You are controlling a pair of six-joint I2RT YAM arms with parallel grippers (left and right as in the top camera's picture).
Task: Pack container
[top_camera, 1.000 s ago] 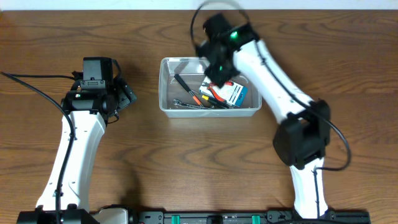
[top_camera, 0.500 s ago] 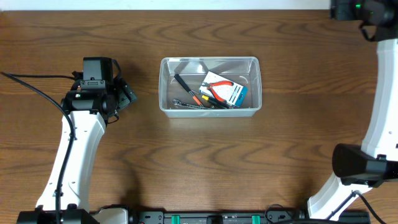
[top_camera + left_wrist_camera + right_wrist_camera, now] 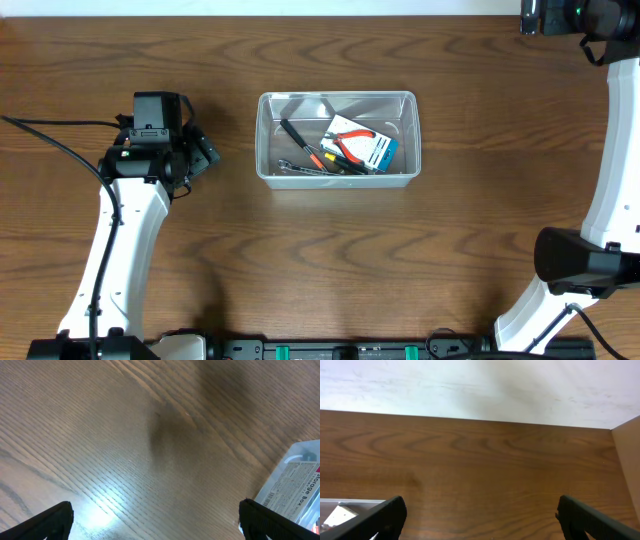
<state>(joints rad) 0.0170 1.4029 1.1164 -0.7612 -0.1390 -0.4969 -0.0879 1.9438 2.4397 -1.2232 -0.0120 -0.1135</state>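
Mid-table, seen from overhead: your container (image 3: 337, 100), a clear rectangular tub with rounded corners and a rim, sits on the brown wooden table (image 3: 300, 260), between the two arms.
Inside the tub: red-handled pliers (image 3: 352, 140) lie partly over a blue-and-white box (image 3: 378, 152). A black-and-orange screwdriver (image 3: 300, 138) slants beside them, and a small metal tool (image 3: 297, 168) lies along the wall nearest the arm bases.
Left gripper (image 3: 203, 152): it hangs just left of the tub, apart from it. Your left wrist camera shows both fingers spread wide at the bottom corners, with only wood grain between them. A labelled corner of the tub shows at the right edge.
Right gripper (image 3: 482, 520): it is up at the table's far right corner, well apart from the tub. You can see its fingers spread wide with nothing gripped, bare table and a pale wall (image 3: 470, 385) ahead, and the tub's rim at lower left.
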